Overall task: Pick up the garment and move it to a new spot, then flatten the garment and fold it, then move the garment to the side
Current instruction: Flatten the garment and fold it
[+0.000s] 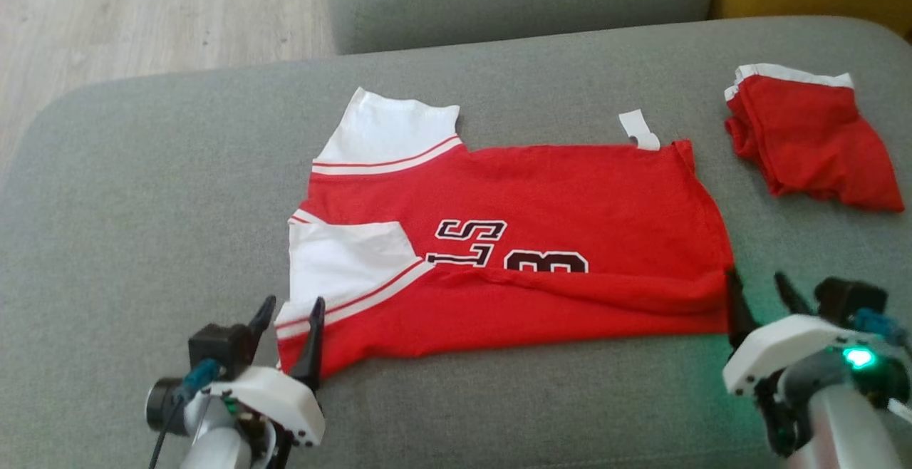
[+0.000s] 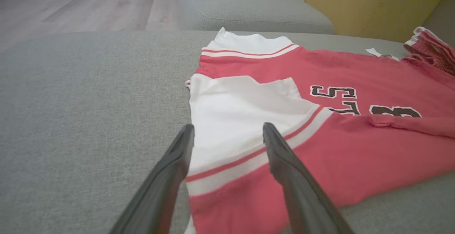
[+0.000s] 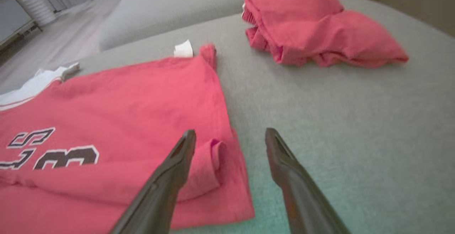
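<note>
The jersey (image 1: 541, 205) lies flat mid-sofa (image 1: 142, 205). Its near edge is folded up, hiding the lower half of the black lettering (image 1: 499, 248). The left gripper (image 1: 293, 303) is spread wide and straddles the jersey's near left corner; contact is hard to tell. The right gripper (image 1: 755, 275) is also spread at the near right corner, with one finger over bare sofa. A second red garment (image 1: 805, 141) lies bunched near the right edge.

Matt red cloth jersey (image 1: 570, 191), grey woven sofa cushion (image 1: 142, 205) (coarse weave), pale wood floor (image 1: 142, 6)
</note>
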`<state>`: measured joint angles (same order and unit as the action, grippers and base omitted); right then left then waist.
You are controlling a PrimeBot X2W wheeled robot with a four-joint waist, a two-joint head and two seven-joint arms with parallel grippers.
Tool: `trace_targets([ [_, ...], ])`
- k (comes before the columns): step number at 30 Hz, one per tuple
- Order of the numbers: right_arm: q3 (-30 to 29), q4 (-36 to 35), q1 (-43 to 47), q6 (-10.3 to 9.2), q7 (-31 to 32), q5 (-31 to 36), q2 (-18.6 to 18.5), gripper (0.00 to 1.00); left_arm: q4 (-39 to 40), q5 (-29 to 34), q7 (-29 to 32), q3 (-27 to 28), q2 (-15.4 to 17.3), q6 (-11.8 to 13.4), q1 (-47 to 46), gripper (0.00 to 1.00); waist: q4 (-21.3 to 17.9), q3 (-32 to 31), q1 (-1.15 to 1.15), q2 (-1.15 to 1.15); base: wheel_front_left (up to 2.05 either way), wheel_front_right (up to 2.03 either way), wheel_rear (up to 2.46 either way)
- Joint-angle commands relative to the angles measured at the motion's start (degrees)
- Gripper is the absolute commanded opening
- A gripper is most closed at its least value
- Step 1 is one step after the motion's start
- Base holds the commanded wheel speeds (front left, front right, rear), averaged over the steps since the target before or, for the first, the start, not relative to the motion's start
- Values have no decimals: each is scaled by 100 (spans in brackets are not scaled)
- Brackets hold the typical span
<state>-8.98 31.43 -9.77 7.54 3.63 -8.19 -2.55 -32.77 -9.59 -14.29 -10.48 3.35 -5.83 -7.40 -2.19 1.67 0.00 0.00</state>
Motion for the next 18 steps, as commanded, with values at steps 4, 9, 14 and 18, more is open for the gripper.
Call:
trace_targets([
  [4, 72, -646, -141, -5, -287, 40, -34, 100, 403, 10, -71, 282, 49, 94, -390, 100, -31, 118, 0, 0, 0, 0, 0],
  [9, 100, -1049, -147, -5, -561, 43, -33, 100, 815, 3, -71, 462, 47, 103, -511, 100, -47, 251, 0, 0, 0, 0, 0],
  [14, 259, -1371, -197, -5, -808, -12, -33, 100, 1383, -56, -71, 619, 28, 34, -668, 100, -88, 426, 0, 0, 0, 0, 0],
  [18, 459, -1625, -395, -5, -947, -7, -33, 100, 1550, -112, -71, 624, 55, -69, -1021, 100, -182, 726, 0, 0, 0, 0, 0],
])
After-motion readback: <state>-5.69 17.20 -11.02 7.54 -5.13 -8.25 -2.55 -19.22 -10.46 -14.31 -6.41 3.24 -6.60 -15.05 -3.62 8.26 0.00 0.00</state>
